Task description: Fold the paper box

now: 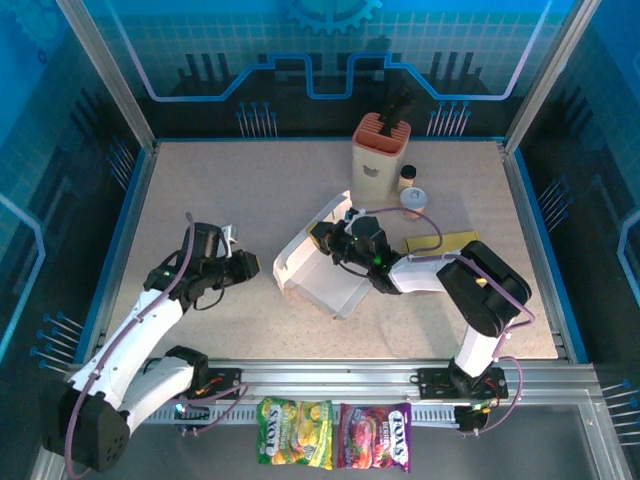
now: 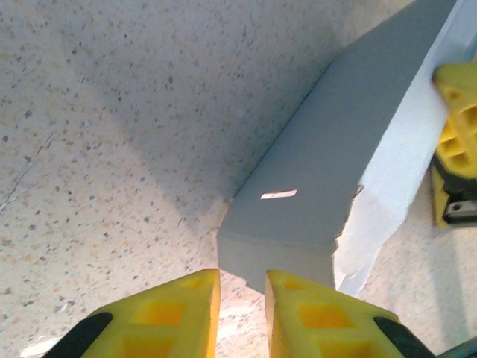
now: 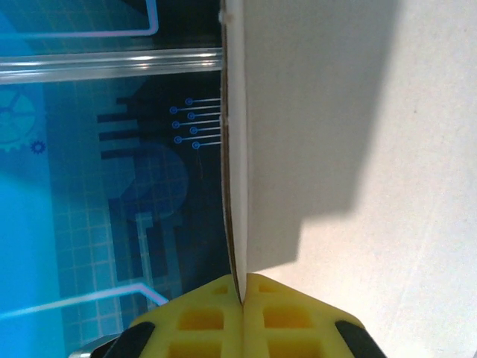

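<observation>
The paper box (image 1: 330, 288) is lying half-formed in the middle of the surface (image 1: 200, 190), with its walls partly raised and one long flap (image 1: 325, 212) leaning out toward the far side. The right tool (image 1: 335, 240) is reaching over it from the right and pinching a cardboard panel (image 3: 335, 112) edge-on. Its fingers are squeezing tight on the sheet, with no gap showing in the right wrist view. The left tool (image 2: 242, 298) is hovering just short of the box's left end, its fingers standing a narrow slit apart and holding nothing.

This is looking like the wall-raising step: one side is being held while the other is waiting to be pushed in or braced. The next move is probably calling for the left tool to meet that corner squarely, pressing on the flat grey wall rather than the ragged white edge beside it.

Open room is lying to the left and the near side. The holder (image 1: 382, 150) and the flat yellow piece (image 1: 445, 243) are crowding the far right, so swinging the flap that way is risking a bump.
</observation>
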